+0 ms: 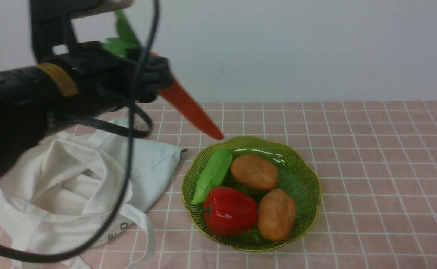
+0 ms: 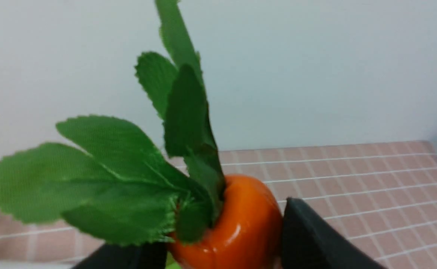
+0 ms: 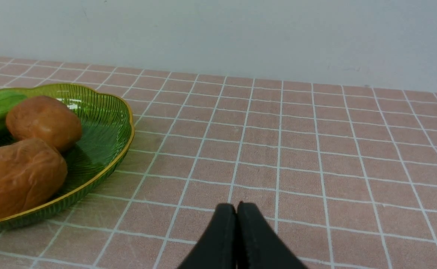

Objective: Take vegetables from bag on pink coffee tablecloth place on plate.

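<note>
Your left gripper clamps the carrot by its crown, tip slanting toward the far rim of the plate. With potatoes and red bell pepper crowding it, a release here could roll the carrot off. Your right gripper sits closed, empty.

Orange carrot aloft, tip down over green plate rim, white bag beside

Pink gridded tablecloth with an off-white cloth bag just beside a green ribbed plate
</note>
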